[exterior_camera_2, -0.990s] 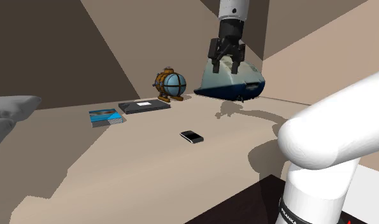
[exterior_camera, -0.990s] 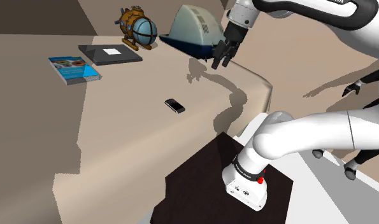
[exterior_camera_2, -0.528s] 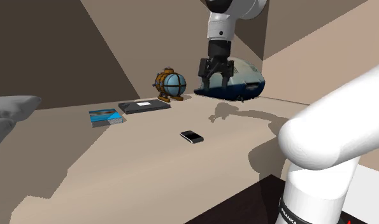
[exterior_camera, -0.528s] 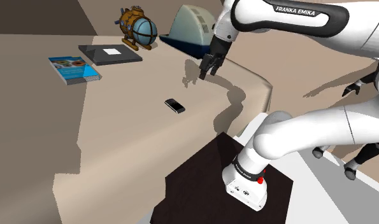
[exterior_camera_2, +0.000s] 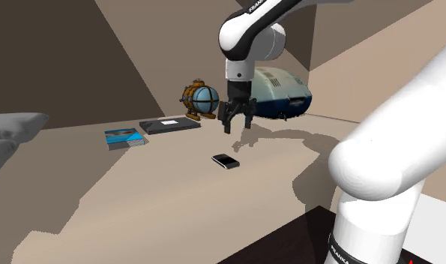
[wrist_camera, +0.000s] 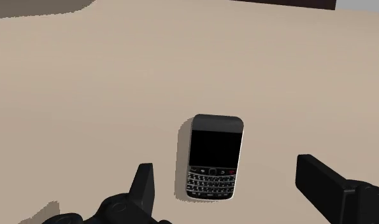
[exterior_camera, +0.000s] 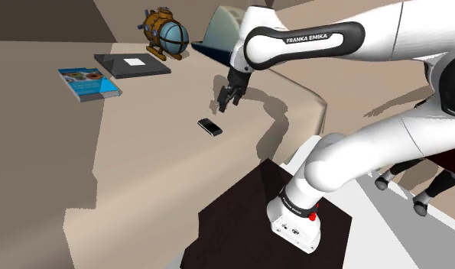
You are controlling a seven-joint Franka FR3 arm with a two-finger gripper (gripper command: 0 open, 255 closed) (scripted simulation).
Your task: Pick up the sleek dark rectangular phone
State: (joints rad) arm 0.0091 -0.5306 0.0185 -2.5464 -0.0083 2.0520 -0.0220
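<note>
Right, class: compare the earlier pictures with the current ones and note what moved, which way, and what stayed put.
The claw came down and toward the shoulder view's left, from beside the white-and-blue object to a spot over the dark phone. It is open and holds nothing. The phone, blue book, dark flat case and round ornament stayed put.

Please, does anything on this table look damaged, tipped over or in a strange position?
Nothing stands out. The phone lies flat, screen up, intact; the open gripper hangs above it without touching.
</note>
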